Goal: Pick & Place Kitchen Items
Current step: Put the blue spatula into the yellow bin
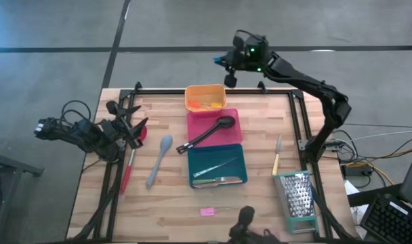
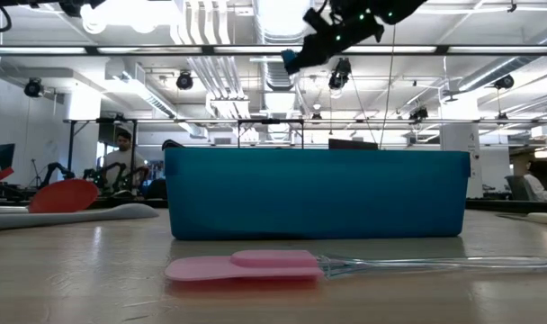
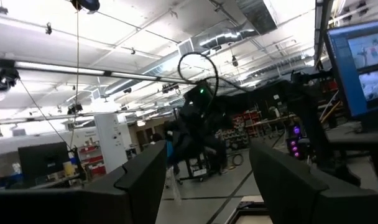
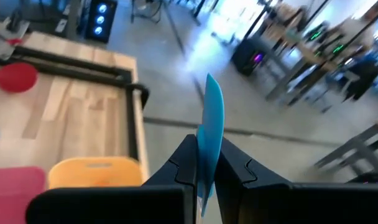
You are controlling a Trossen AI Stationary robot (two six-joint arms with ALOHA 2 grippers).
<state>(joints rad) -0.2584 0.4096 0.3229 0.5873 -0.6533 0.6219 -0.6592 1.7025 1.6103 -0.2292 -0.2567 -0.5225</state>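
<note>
Blue spoon (image 4: 211, 124) sits pinched in the right gripper (image 1: 228, 70), high above the orange tray (image 1: 204, 97) at upper middle. It could slip and miss. The left gripper (image 1: 128, 122) waits wide at left.

Bright, even light from ceiling strip lamps (image 2: 210, 40). Soft shadows on the wooden table (image 1: 260, 203). Wrist views are blurred; the low view's background is hazy.

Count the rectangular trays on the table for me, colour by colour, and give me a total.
Orange tray: 1
Pink tray: 1
Teal tray: 1
Total: 3
</note>
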